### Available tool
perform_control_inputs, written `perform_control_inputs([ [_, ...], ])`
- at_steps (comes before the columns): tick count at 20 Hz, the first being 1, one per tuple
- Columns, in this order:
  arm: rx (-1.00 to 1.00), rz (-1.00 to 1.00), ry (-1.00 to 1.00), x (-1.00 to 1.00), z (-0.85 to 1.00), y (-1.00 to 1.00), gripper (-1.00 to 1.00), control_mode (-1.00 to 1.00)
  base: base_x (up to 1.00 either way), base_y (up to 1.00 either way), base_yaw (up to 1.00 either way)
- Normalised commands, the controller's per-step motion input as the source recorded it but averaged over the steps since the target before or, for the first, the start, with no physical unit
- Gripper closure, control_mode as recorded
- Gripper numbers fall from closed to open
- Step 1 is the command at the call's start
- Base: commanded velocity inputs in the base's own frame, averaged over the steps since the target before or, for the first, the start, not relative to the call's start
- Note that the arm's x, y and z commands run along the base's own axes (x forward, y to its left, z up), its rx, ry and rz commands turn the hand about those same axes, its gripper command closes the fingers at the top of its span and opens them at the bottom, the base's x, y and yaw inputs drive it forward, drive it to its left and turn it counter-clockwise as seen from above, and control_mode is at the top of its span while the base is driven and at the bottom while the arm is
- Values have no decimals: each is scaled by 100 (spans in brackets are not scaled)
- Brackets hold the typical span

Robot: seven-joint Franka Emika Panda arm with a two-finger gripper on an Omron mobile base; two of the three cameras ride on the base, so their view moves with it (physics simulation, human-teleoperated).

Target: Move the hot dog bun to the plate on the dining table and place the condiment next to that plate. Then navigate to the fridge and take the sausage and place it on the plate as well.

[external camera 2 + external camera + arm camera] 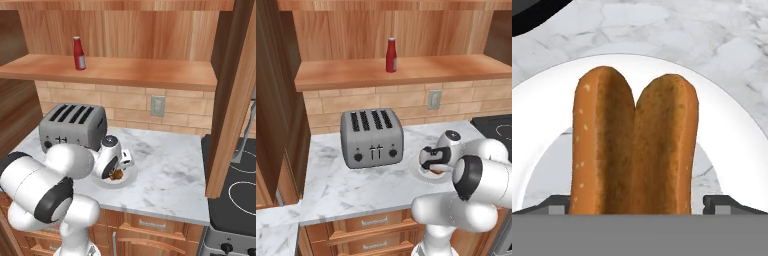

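Note:
The hot dog bun (634, 145), orange-brown and split, lies on a white round dish (542, 110) on the marble counter with wooden drawers. My gripper (640, 204) hangs right over it, open, with one fingertip (559, 204) on each side of the bun's near end. In the base views the hand (433, 167) (116, 170) covers most of the bun (117, 174) and dish (131, 175). The condiment (391, 55) (79, 53), a red bottle, stands on the wooden shelf above. The plate, dining table, fridge and sausage are out of view.
A grey four-slot toaster (371, 137) (72, 125) stands just left of the dish. A black stove top (498, 127) (235, 195) borders the counter on the right. A tall wooden cabinet panel (230, 100) hangs at right. Bare marble (170, 170) lies right of the dish.

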Motion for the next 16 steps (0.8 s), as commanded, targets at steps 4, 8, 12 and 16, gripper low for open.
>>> perform_control_inputs([
  [4, 0, 0, 0, 13, -19, -6, 100, -100, 0, 0, 0],
  [8, 0, 0, 0, -4, -9, 0, 100, -100, 0, 0, 0],
  [12, 0, -1, 0, -51, 16, 0, 100, -100, 0, 0, 0],
  [16, 0, -5, -12, -63, 97, 0, 100, -100, 0, 0, 0],
])
